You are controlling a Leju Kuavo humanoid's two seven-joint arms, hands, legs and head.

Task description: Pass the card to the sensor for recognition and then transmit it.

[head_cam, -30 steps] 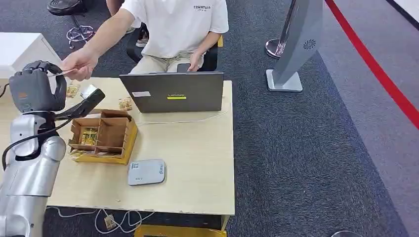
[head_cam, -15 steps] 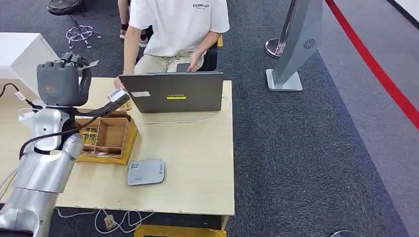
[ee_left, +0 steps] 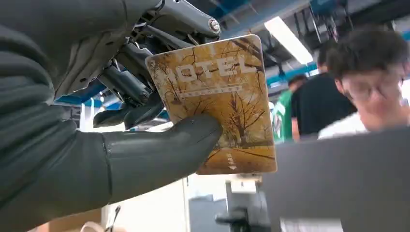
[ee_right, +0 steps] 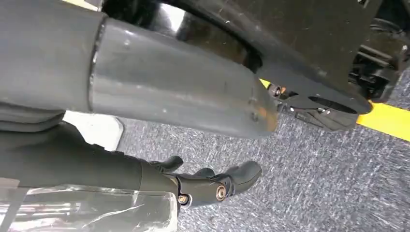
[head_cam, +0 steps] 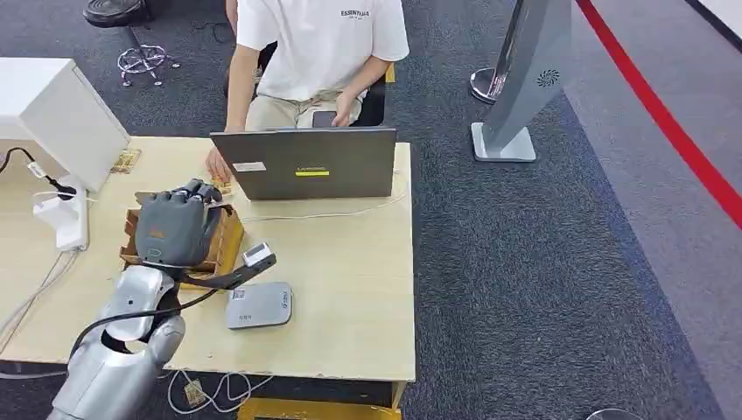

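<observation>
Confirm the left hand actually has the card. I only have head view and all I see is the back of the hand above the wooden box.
Observer: Yes. In the left wrist view, the left hand pinches the card between its thumb and fingers.
Operator: Which card?
Observer: The one with an autumn-tree print and HOTEL lettering. The printed face is turned toward the wrist camera.
Operator: Right hand?
Observer: In the right wrist view, the right hand hangs over the grey carpet and holds nothing.
</observation>
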